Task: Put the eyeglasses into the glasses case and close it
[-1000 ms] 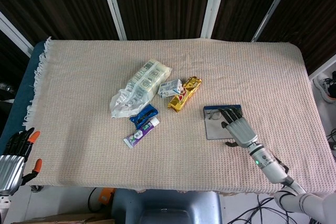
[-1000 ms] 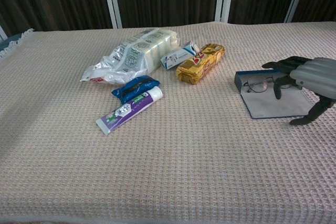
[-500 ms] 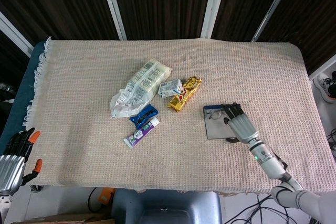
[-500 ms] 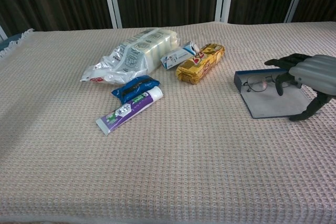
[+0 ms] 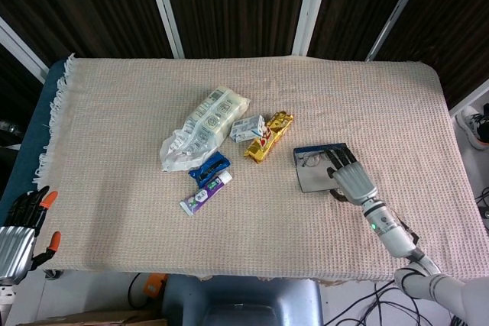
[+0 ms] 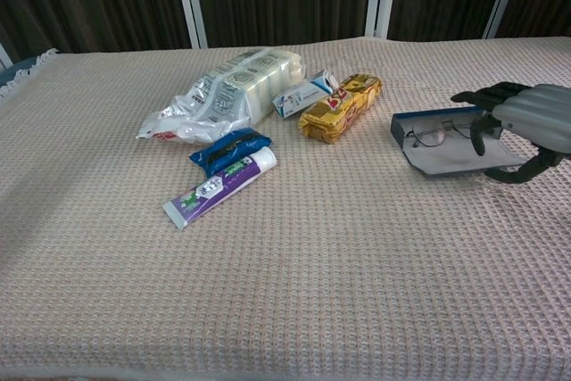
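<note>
The blue glasses case (image 5: 312,179) (image 6: 443,161) lies open on the right of the cloth, grey lining up. The eyeglasses (image 5: 309,159) (image 6: 432,134) lie inside it along its far edge. My right hand (image 5: 353,177) (image 6: 532,120) covers the case's right end. Its fingers arch over the glasses and its thumb presses against the near edge of the flap, which is tilted up off the cloth. My left hand (image 5: 21,227) hangs beyond the table's front left corner, fingers spread, holding nothing.
A clear plastic bag (image 5: 200,127), a small box (image 5: 247,127), a gold snack packet (image 5: 269,137), a blue packet (image 5: 208,166) and a purple tube (image 5: 206,192) lie clustered left of the case. The table's right edge lies beyond the hand.
The right hand has moved away from me over the case. The case has slid slightly back and left, and its near flap has tilted up. The left hand has not moved.
</note>
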You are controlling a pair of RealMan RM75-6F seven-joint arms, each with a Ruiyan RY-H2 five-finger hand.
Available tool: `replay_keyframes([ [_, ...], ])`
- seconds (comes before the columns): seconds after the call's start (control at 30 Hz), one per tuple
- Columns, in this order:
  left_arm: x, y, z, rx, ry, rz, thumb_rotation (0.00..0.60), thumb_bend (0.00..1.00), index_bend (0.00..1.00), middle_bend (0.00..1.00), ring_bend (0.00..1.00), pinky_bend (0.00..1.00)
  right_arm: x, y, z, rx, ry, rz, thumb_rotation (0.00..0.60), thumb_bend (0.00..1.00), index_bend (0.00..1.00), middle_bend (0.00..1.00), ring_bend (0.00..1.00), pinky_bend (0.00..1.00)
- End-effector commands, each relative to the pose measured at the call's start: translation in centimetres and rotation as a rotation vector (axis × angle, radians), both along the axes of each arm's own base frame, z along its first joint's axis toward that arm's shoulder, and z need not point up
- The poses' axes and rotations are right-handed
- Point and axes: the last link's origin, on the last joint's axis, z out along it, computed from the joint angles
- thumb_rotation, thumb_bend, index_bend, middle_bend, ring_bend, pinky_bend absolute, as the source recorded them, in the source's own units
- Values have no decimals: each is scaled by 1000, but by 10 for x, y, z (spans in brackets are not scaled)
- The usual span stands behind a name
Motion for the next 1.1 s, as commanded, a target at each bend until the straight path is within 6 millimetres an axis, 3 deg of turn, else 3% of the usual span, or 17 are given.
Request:
replay_keyframes([
  [0.03, 0, 0, 0, 0, 0, 0, 600, 448, 0, 0, 0, 75, 0, -1, 0, -1, 0, 0, 600, 510, 597, 0, 0, 0],
  [0.4, 0, 1, -1, 0, 5, 4, 600, 447, 0, 0, 0, 75, 8, -16, -1, -14, 13, -12, 600, 522, 607, 0, 0, 0],
  [0.7, 0, 1, 0, 1, 3, 3, 600, 447, 0, 0, 0, 75, 10, -16, -5, -19, 11, 3, 600, 553, 656, 11, 0, 0],
  [0.93, 0, 0, 0, 2, 0, -2, 600, 448, 0, 0, 0, 76, 10, -12, -4, -23, 3, 19, 600, 687, 686, 34, 0, 0],
  [1.1, 0, 0, 0, 0, 1, -3, 600, 448, 0, 0, 0, 76, 10, -10, -2, -27, -8, 26, 600, 711, 693, 41, 0, 0],
])
